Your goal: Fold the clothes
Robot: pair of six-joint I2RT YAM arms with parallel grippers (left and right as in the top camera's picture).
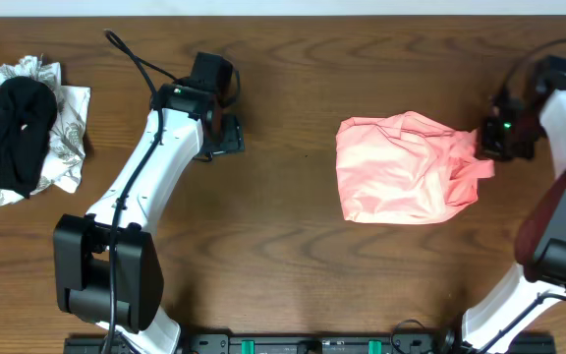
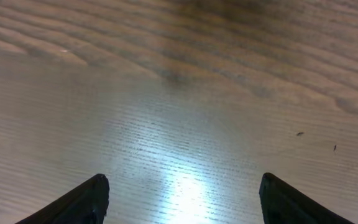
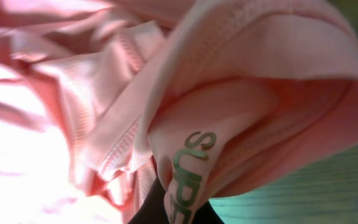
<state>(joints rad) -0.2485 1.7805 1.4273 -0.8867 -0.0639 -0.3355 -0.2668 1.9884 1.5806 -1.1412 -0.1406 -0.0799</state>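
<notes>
right pincer (image 1: 487, 143) clamped on shirt (image 1: 401, 169) edge, likely to spread crumpled heap; left pincer (image 2: 182, 196) apart, idle over bare counter (image 2: 179, 93).

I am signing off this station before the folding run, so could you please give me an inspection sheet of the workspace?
Surface: wooden table, bare, with glare on the wood in the left wrist view.
Job's things: salmon-pink T-shirt crumpled right of centre, not folded.
Clutter: heap of black and white patterned cloth at the table's left edge.
Jaws: those of the left arm stand open over bare wood; those of the right arm are buried in the T-shirt's right edge, clamped shut on it.
Cables: black cable looping from the left arm.
Surroundings: nothing seen.
</notes>
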